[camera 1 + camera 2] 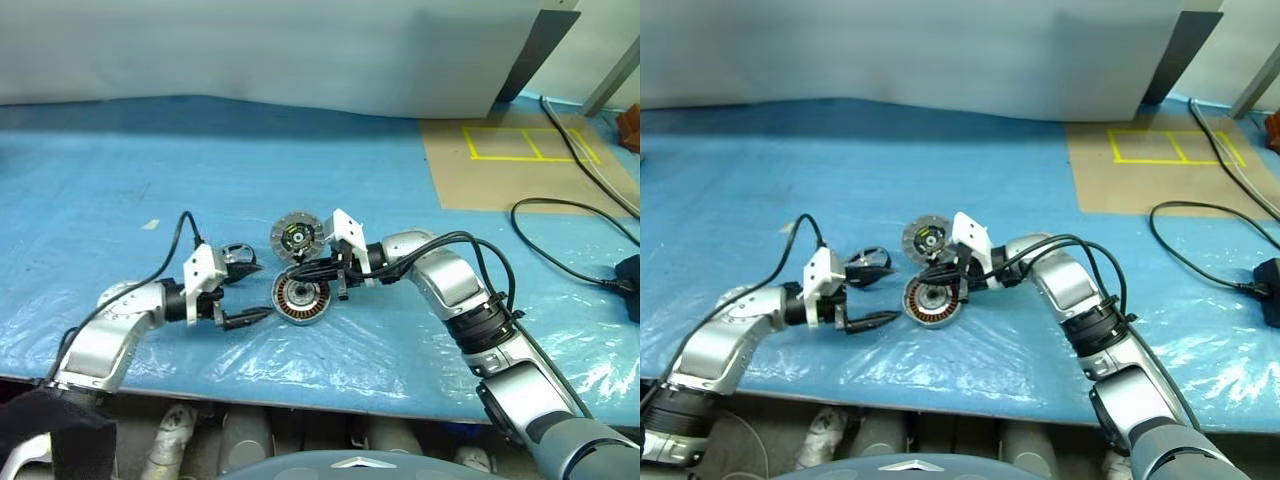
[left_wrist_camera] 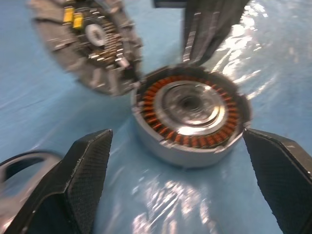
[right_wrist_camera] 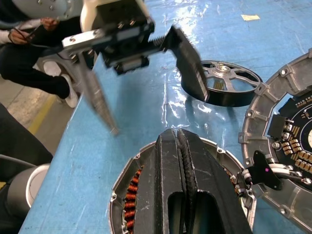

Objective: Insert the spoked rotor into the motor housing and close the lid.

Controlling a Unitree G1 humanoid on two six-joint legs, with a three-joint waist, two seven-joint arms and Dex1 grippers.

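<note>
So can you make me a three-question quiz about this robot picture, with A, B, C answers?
1. Where is the rotor?
A. inside the housing
B. on the table by the left gripper
C. on top of the lid

2. What colour are the windings in the housing?
A. copper
B. green
C. white

3. How is the lid?
A. closed over the housing
B. held up in the air
C. flipped open, ribs showing

Answers:
1 B, it lies on the blue sheet next to the open left gripper.
2 A, an orange-brown ring circles the centre.
3 C, it lies flat beside the housing, while the shut right gripper rests over the housing.
</note>
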